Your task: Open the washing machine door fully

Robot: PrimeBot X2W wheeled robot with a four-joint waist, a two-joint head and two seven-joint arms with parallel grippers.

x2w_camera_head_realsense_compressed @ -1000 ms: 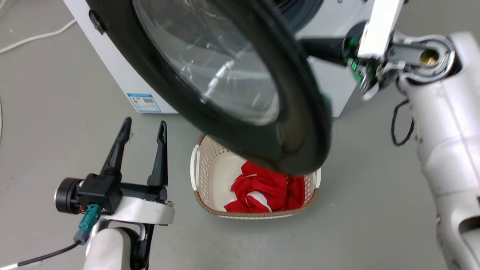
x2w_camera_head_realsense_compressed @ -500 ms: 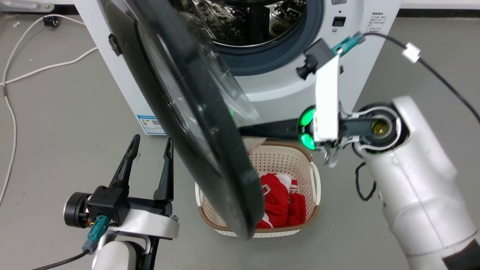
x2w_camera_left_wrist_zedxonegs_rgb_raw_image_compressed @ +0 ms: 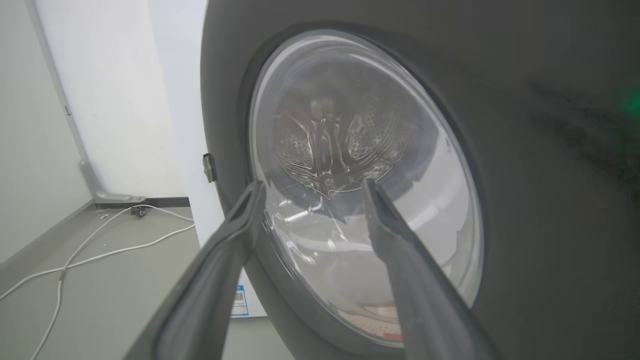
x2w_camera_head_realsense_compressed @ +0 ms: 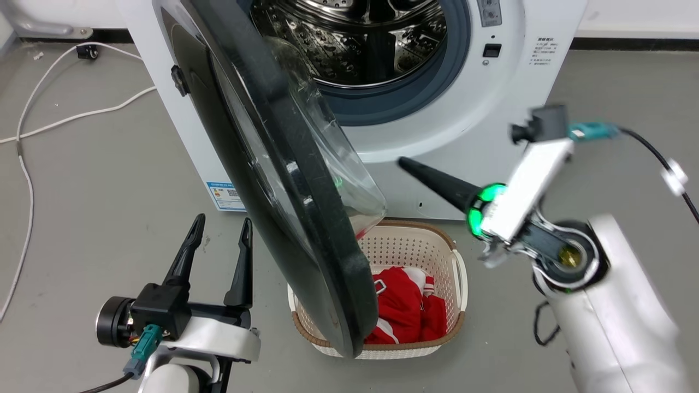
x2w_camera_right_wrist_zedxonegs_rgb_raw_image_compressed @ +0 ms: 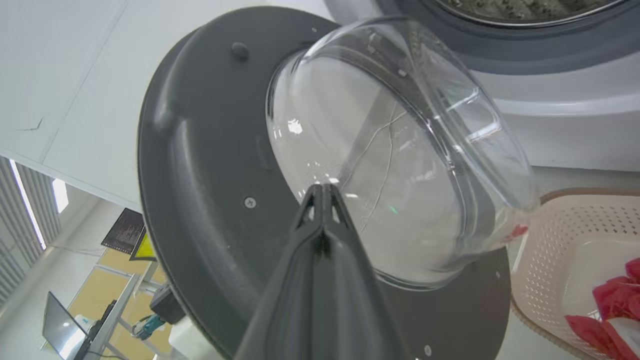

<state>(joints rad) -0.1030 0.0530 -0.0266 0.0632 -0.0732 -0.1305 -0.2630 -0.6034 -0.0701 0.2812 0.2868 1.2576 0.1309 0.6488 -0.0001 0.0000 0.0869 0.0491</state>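
Head view: closest to us, the left pincer (x2w_camera_head_realsense_compressed: 223, 219) is spread wide and holds nothing. It waits low on the outer side of the door (x2w_camera_head_realsense_compressed: 306, 218). Just past it a basket (x2w_camera_head_realsense_compressed: 460, 273) sits on the floor with red cloth (x2w_camera_head_realsense_compressed: 404, 305) inside.

The door has swung out from the washing machine (x2w_camera_head_realsense_compressed: 437, 142) and hangs over the basket, with its edge turned toward us. I think it can swing further before it is fully open.

The right pincer (x2w_camera_head_realsense_compressed: 404, 161) has its two fingers pressed together with nothing between them. It points at the inner side of the door, near the glass bowl (x2w_camera_head_realsense_compressed: 327, 142) and seemingly not touching it.

The door looks big, stiff and a bit heavy. It will only turn on its hinge. The black ring looks shiny and slippery, and the glass could crack. So I would push on the black ring near the free edge, not on the glass.

Further back is the metal drum (x2w_camera_head_realsense_compressed: 371, 33).

The top of the door is cut off. The hinge and any handle are hidden. The door covers part of the basket. The right pincer is a little blurry.
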